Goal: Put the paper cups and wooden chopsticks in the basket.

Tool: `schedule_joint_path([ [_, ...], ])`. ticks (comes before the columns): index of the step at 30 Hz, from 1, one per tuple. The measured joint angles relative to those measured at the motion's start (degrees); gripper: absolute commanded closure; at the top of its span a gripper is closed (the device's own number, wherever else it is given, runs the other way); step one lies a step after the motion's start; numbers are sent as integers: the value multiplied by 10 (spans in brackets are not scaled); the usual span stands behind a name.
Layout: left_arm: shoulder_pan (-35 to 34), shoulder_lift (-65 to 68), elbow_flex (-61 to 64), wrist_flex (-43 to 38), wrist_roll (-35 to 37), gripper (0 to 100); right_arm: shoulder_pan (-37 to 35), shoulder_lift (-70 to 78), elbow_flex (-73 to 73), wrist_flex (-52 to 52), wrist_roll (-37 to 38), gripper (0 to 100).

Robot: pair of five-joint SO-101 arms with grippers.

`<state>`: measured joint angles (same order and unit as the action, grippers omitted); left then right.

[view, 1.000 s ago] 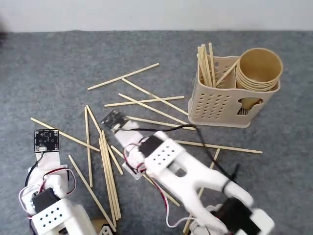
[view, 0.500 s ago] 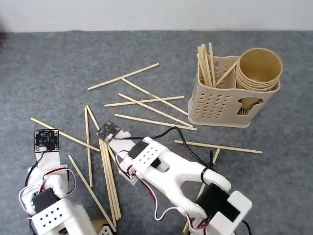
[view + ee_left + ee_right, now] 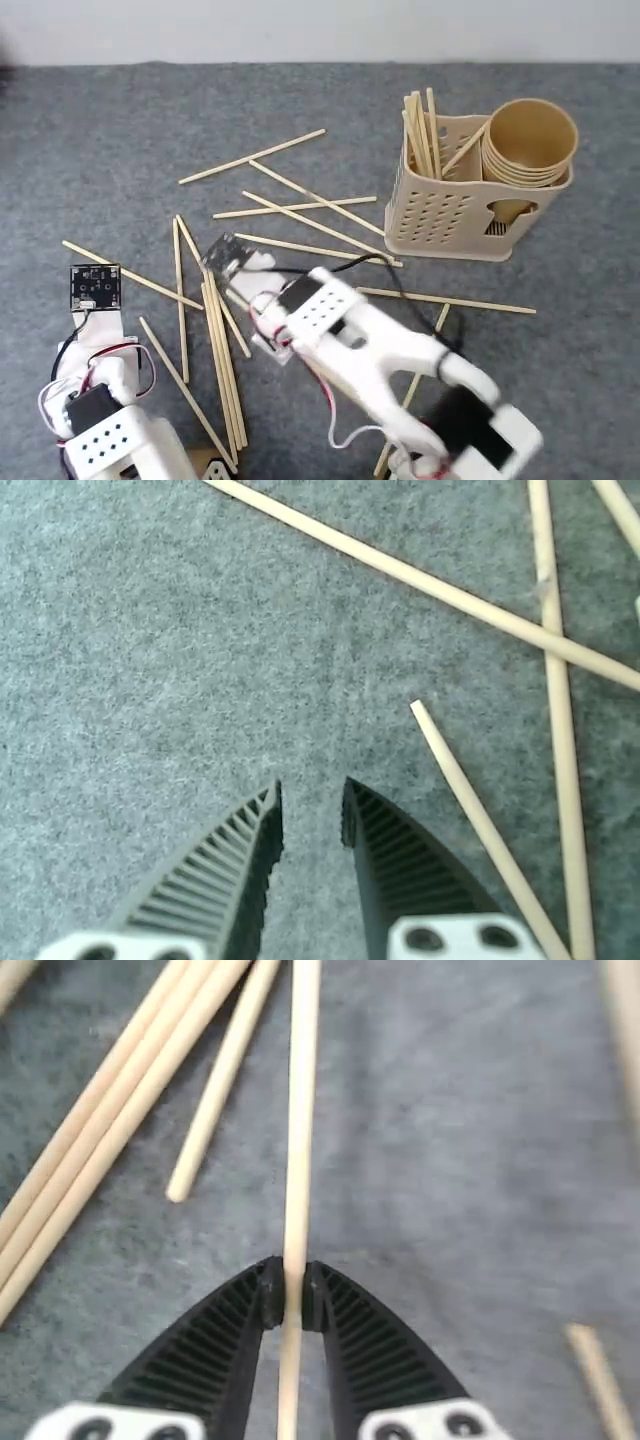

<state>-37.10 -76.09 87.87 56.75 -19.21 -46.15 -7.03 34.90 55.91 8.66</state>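
Note:
My right gripper (image 3: pixel 290 1295) is shut on a wooden chopstick (image 3: pixel 298 1150) that runs straight out between its tips, low over the grey carpet. In the high view the right arm (image 3: pixel 340 335) sits mid-front, covering its own fingers. Several more chopsticks (image 3: pixel 300 208) lie scattered on the carpet. The beige basket (image 3: pixel 445 215) at the back right holds stacked paper cups (image 3: pixel 528 140) and a few upright chopsticks (image 3: pixel 422 130). My left gripper (image 3: pixel 310 815) hovers at the front left with a narrow gap and nothing between its fingers.
A bundle of chopsticks (image 3: pixel 222 365) lies between the two arms. One chopstick (image 3: pixel 445 300) rests in front of the basket. Another stick end (image 3: pixel 480 810) lies close beside the left gripper. The left arm (image 3: pixel 95 400) stands at the front left corner.
The right arm's wrist swung a little left and then back toward the right, and its upper part shifted. The left arm has stayed still.

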Motion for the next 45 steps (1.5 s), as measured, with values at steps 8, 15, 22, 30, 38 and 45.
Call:
schedule_joint_path([
  [8,0,0,0,0,0,905,91,-215,1,36,57,991],
  [15,0,0,0,0,0,905,149,-345,-11,36,76,991],
  [22,0,0,0,0,-1,905,230,-368,-131,31,76,990],
  [30,0,0,0,0,-1,905,298,-376,-171,-104,72,990],
  [38,0,0,0,0,-1,905,358,-377,-156,-251,8,990],
  [45,0,0,0,0,-1,905,386,-377,2,-460,7,990],
])
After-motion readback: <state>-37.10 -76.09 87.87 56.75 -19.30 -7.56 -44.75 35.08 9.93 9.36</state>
